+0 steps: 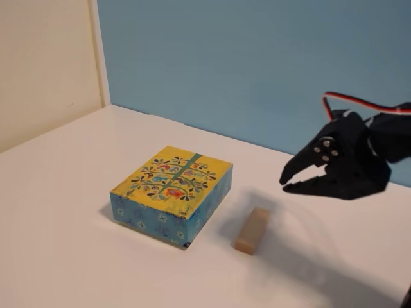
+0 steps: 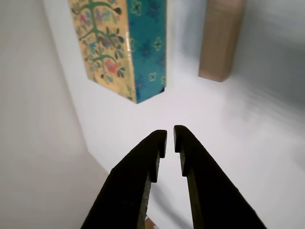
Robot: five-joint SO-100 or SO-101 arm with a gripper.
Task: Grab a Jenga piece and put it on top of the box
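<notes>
In the fixed view, the box (image 1: 172, 194) sits flat on the white counter (image 1: 58, 244), its yellow lid with the tree-and-flower pattern and green stripe facing up, blue patterned sides toward the camera. The Jenga piece (image 1: 252, 230) lies flat on the counter just to the right of the box, apart from it, with nothing touching it. The black end effector (image 1: 288, 182) hangs above the counter to the right of the block, its tips pointing left, a small gap between them and nothing held. In the wrist view, the end effector (image 2: 170, 138) enters from the bottom edge, its two fingers nearly together with only a narrow slit between them, empty. The box (image 2: 119, 43) appears at upper left and the Jenga piece (image 2: 220, 40) at upper right, both well beyond the fingertips.
</notes>
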